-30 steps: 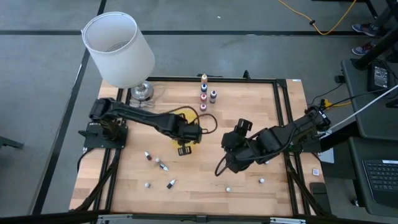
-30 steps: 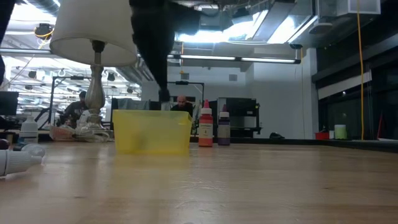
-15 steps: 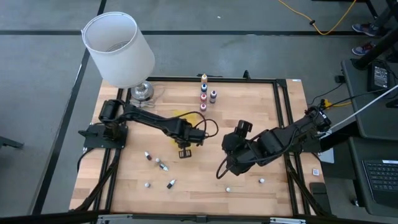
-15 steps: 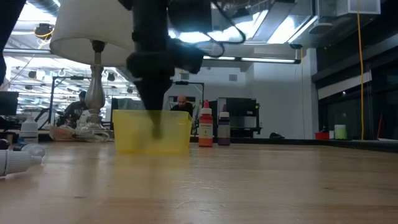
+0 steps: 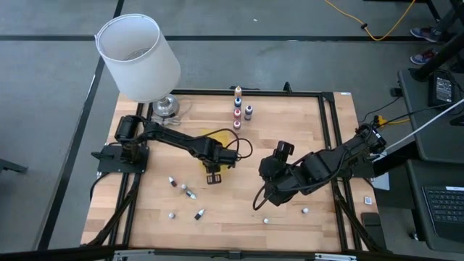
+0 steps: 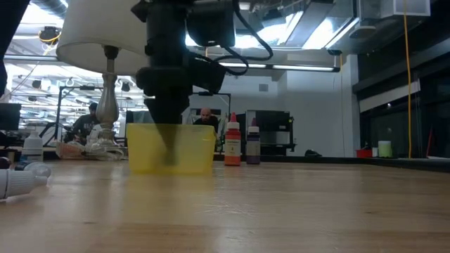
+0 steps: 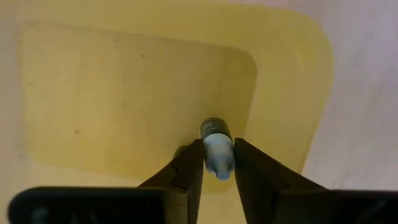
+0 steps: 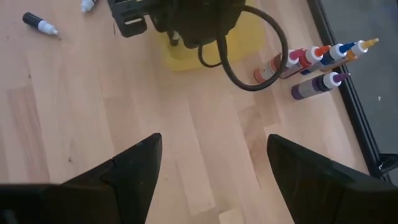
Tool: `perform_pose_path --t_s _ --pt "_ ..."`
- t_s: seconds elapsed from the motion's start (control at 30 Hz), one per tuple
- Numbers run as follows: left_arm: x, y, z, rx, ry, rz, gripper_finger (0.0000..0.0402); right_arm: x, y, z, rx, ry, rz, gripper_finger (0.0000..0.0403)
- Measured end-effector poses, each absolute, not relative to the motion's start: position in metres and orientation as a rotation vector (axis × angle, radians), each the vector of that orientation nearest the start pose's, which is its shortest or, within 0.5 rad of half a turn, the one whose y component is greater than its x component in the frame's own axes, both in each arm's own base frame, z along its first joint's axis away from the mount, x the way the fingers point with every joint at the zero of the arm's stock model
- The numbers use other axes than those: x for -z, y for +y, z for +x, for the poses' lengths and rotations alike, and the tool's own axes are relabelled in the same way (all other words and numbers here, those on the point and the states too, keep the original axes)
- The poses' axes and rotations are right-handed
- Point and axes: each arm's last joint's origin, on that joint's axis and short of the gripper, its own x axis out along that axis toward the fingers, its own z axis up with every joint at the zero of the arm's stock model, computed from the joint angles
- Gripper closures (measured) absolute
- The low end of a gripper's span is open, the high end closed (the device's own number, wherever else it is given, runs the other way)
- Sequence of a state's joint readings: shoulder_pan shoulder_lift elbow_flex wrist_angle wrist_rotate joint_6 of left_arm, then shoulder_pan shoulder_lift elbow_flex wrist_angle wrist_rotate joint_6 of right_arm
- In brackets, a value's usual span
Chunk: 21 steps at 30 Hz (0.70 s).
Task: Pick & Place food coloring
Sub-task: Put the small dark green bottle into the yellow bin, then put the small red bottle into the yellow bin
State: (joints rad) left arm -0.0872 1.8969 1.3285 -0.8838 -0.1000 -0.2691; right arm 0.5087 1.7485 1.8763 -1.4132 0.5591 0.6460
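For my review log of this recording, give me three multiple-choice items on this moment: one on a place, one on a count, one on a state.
1. Where is the left end effector?
A. Over the yellow tray
B. Beside the lamp
C. At the table's front edge

2. How many bottles stand upright behind the tray?
A. One
B. Five
C. Nine

3. The right end effector is:
A. Open, empty
B. Shut on a bottle
C. Holding the tray

Answers: 1 A, the left wrist view shows the dark bottle between its fingers above the tray; 2 B, the high view shows five standing bottles; 3 A, its fingers stand wide apart.

Two matte-black jointed robot arms with looping black cables; left gripper (image 7: 217, 180) and right gripper (image 8: 211, 171) have blunt dark fingers.
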Motion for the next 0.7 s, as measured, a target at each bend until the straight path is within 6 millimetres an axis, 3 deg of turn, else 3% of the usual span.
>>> perform_pose_path --t_s 0.33,0.5,0.7 --pt "-0.19 -0.028 0.35 -0.183 1.396 -0.1 0.0269 -0.366 0.146 0.294 0.394 1.007 -0.084 0.0111" --pt "-0.217 -0.026 0.345 -0.196 1.288 -0.098 0.0257 -0.365 0.145 0.292 0.403 1.023 -0.092 0.0111" --pt "-0.266 -0.025 0.329 -0.172 1.092 -0.139 0.0248 -0.361 0.149 0.276 0.443 1.146 -0.029 0.0111"
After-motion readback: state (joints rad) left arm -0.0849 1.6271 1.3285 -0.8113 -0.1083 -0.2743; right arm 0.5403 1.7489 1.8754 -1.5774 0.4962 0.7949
